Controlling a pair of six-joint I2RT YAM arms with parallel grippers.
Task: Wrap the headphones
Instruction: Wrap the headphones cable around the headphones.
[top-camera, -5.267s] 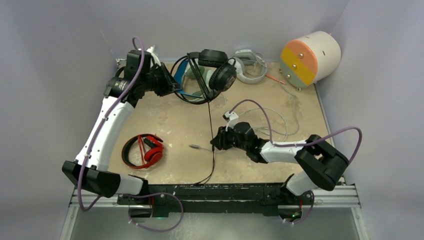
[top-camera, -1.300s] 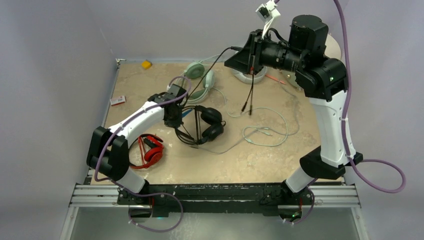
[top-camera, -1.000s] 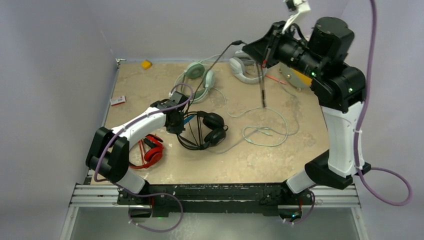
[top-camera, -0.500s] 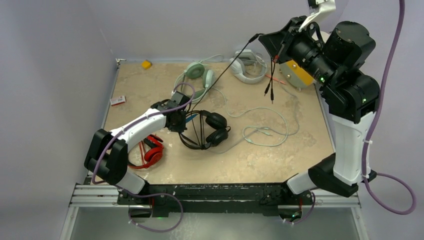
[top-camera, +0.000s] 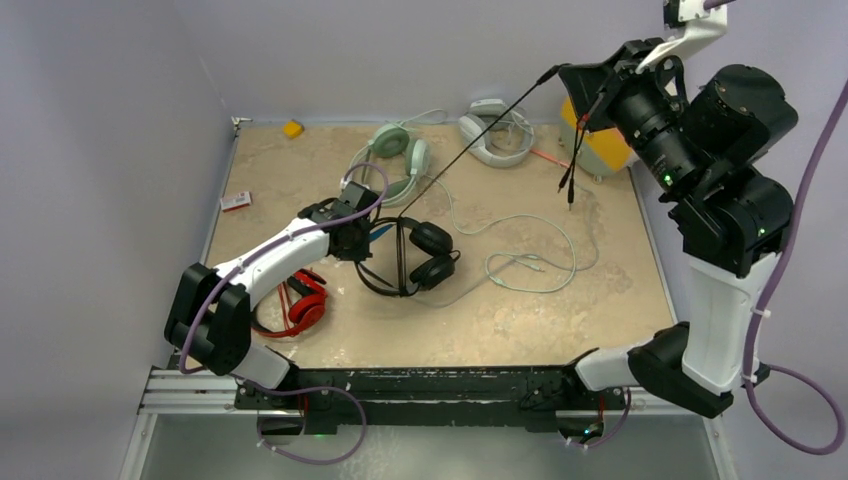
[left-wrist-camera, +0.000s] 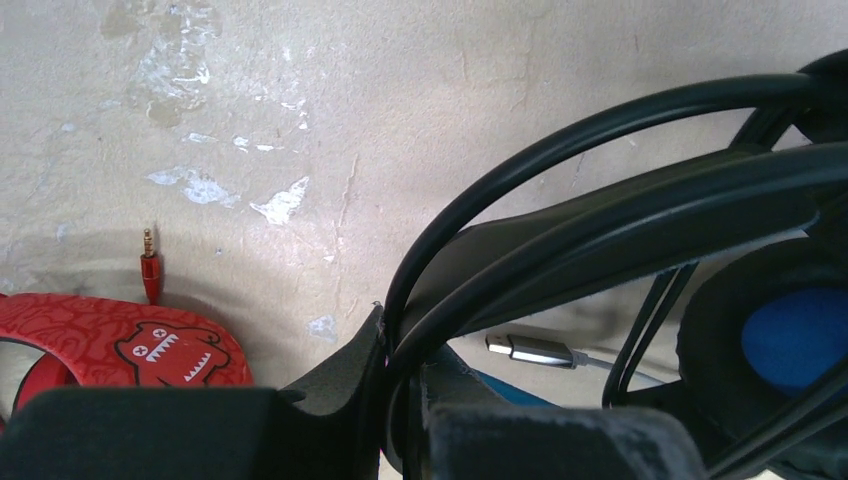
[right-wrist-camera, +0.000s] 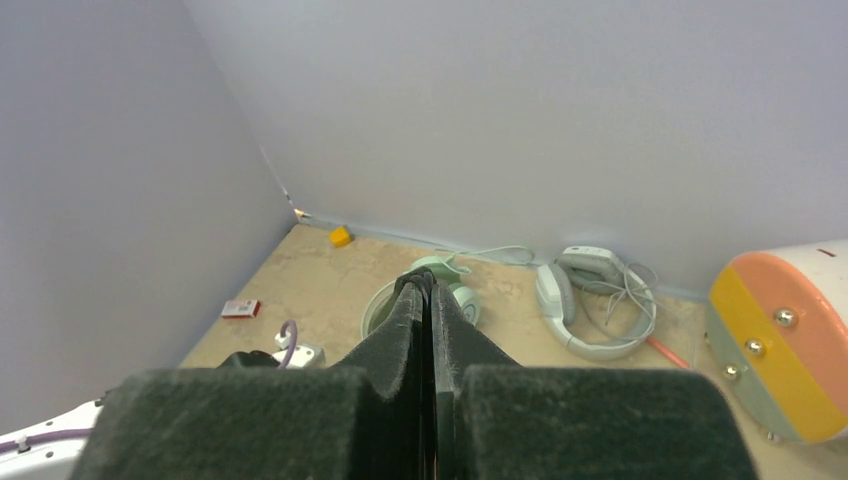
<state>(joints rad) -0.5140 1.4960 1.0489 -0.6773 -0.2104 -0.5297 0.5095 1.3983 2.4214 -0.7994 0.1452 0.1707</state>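
Note:
The black headphones (top-camera: 420, 255) with blue ear cups (left-wrist-camera: 800, 335) lie mid-table. My left gripper (top-camera: 357, 240) is shut on their headband (left-wrist-camera: 600, 200), with the band pinched between the pads at the left gripper (left-wrist-camera: 400, 345). My right gripper (top-camera: 572, 80) is raised high at the back right and shut on their thin black cable (top-camera: 470, 140), which runs taut down to the headphones. The cable's ends dangle below it (top-camera: 569, 190). In the right wrist view the right gripper (right-wrist-camera: 428, 285) has its pads pressed together. The red-and-black headphones (top-camera: 297, 302) lie front left. The mint headphones (top-camera: 395, 160) lie at the back.
A grey-white headset (top-camera: 495, 135) with its cable bundled on it lies at the back, beside an orange-and-yellow cylinder (top-camera: 598, 142). A pale cable (top-camera: 540, 258) loops over the table's right half. A yellow block (top-camera: 292, 128) and a small red box (top-camera: 236, 201) lie back left.
My right arm has swung further right and higher with the black cable, stretching it taut. The left gripper and the black headphones have come down.

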